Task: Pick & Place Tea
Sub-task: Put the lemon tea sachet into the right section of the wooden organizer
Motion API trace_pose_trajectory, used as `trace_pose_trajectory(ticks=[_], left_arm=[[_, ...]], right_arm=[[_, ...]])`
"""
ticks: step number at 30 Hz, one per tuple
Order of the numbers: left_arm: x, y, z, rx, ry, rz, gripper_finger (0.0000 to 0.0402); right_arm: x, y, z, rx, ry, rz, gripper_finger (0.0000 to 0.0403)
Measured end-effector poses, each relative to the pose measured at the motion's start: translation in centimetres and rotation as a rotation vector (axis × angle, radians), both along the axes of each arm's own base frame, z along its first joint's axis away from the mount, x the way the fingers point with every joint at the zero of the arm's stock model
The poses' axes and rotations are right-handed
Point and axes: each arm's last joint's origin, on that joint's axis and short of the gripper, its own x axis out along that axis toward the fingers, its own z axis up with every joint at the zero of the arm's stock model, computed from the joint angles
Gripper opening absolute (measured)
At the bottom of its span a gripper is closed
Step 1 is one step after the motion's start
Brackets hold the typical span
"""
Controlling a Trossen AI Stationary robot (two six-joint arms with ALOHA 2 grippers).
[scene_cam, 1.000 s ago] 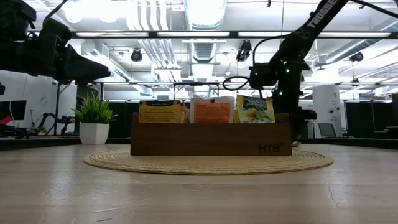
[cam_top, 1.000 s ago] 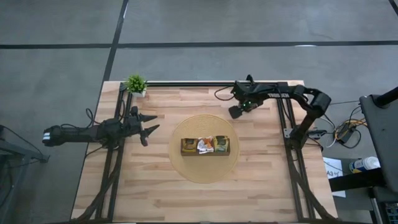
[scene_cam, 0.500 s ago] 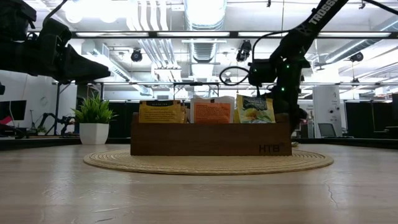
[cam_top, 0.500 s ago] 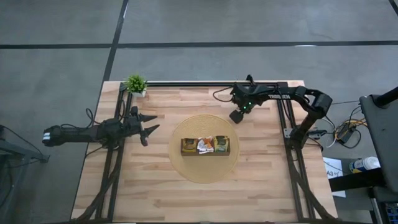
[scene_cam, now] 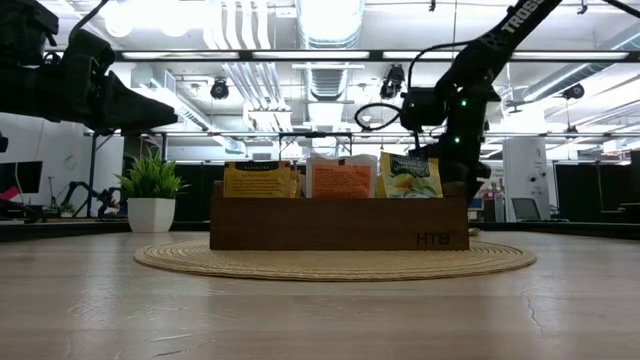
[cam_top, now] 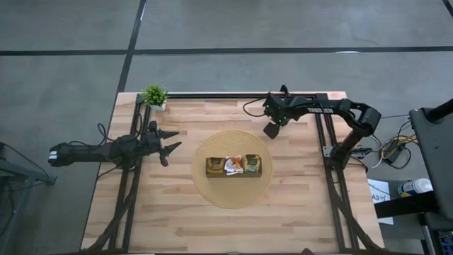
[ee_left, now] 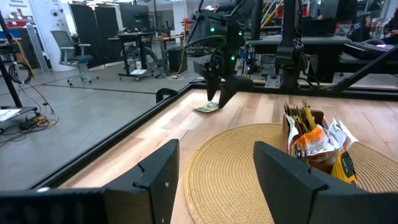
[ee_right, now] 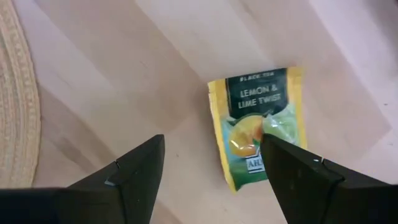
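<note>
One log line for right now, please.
right gripper: open, above loose tea sachet lying flat on table | left gripper: open, waiting at left | tray: sachets inside, on mat

Grey floor (cam_top: 283, 28), office chair (ee_left: 65, 53) (wheeled), bright ceiling lights (scene_cam: 330, 15)

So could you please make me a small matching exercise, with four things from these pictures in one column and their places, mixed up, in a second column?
Things:
1. potted plant
2. wooden tray
3. loose tea sachet
4. left pincer

Places:
A. on the round woven mat
B. flat on the bare table, under the open right pincer
C. at the table's far left corner
D. in the air to the left of the mat, open and empty

Pairs: 1-C, 2-A, 3-B, 4-D
</note>
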Motion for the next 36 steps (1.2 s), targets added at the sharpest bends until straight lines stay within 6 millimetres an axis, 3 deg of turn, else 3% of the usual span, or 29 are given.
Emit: trace_pose_trajectory(ticks=[6,17,26,31,36], left_arm=[[0.0,0.0,0.0,0.0,0.0,0.0,0.0202],[0.0,0.0,0.0,0.0,0.0,-0.001,0.0202],[0.0,0.0,0.0,0.0,0.0,-0.001,0.0202],[0.0,0.0,0.0,0.0,0.001,0.0,0.0202],[0.0,0.0,0.0,0.0,0.001,0.0,0.0202]], right_arm=[[-0.5,0.1,0.0,-0.024,0.014,-0.015,0.0264],[-2.8,-1.5,-1.6,-0.016,-0.002,-0.141,0.025],[-4.0,-1.6,-2.7,0.032,-0.018,-0.208,0.0244],[-4.1,-1.5,-2.8,0.044,-0.015,-0.213,0.02],[-4.2,-1.5,-2.8,0.043,-0.012,-0.244,0.0109]])
